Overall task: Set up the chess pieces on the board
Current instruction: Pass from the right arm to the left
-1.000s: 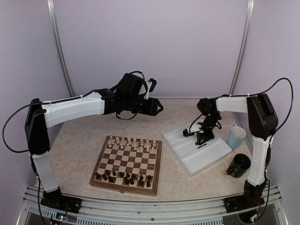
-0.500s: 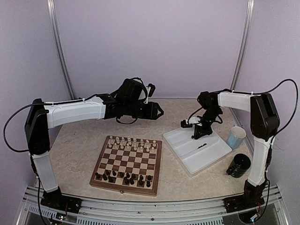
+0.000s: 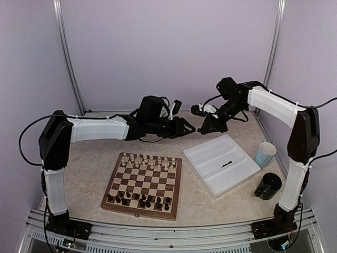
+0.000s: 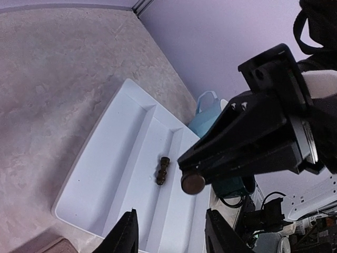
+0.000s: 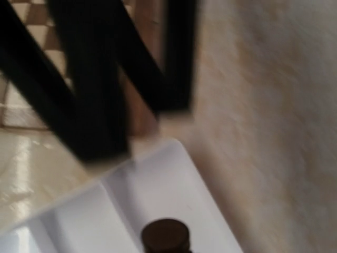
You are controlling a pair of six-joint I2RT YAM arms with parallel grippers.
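The board (image 3: 111, 179) lies at centre left, with cream chess pieces (image 3: 147, 161) on its far rows and dark ones (image 3: 139, 199) on its near rows. My right gripper (image 3: 204, 127) hangs above the far corner of the white tray (image 3: 210, 182), shut on a dark chess piece (image 4: 192, 183) whose round base (image 5: 166, 235) faces outward. My left gripper (image 3: 188, 128) points at it from the left, a short gap away. Its jaws (image 4: 174, 238) stand open with nothing between them. Another dark piece (image 4: 162, 170) lies flat in the tray (image 4: 116, 174).
A light blue cup (image 3: 265, 154) stands right of the tray, and a dark pot (image 3: 269, 185) sits in front of it. In the right wrist view the left gripper's black fingers (image 5: 95, 79) blur across the top over the tray (image 5: 179, 184).
My right gripper closed on a dark piece in the tray, lifted it and swung back-left towards the left gripper. The left arm stretched further right and lower, its jaws narrowing slightly.
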